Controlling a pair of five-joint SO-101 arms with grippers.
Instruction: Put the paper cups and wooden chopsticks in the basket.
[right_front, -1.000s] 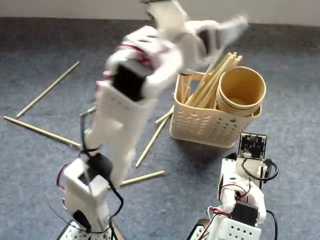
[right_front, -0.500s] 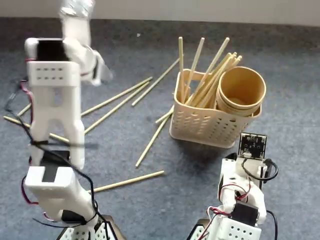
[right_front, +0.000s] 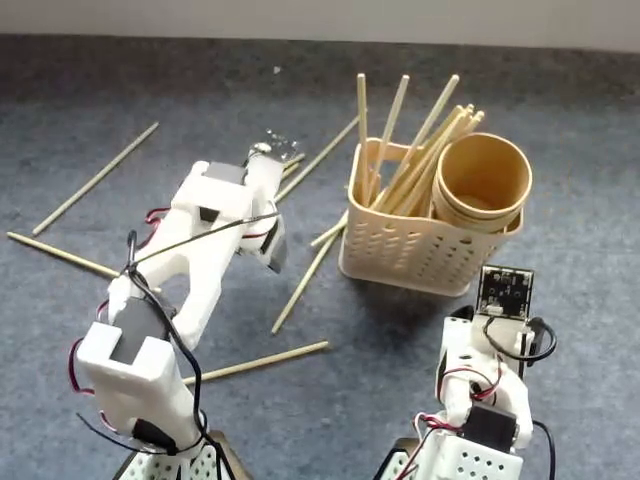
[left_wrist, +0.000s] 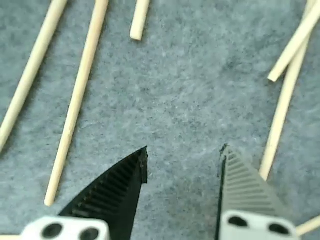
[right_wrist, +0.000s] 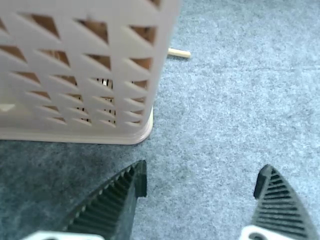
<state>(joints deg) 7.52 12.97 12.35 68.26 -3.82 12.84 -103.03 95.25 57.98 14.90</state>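
Grey felt tabletop (right_front: 580, 300), nothing gripped.
Nearest, the right gripper (right_wrist: 200, 180) hangs with jaws apart, just beside the cream slotted plastic basket (right_front: 400, 250). Farther out, the left gripper (left_wrist: 182, 152) hovers, jaws apart, among loose pale wooden chopsticks (left_wrist: 74, 105). Tan paper cups (right_front: 485, 185) and bundled chopsticks (right_front: 440, 145) stand inside the basket.

Stacked tan paper cups (right_front: 483, 183) upright in cream slotted basket (right_front: 420, 250) toward table's far edge, beside leaning chopsticks (right_front: 430, 150); loose chopsticks (right_front: 260, 361) lying flat, scattered leftward
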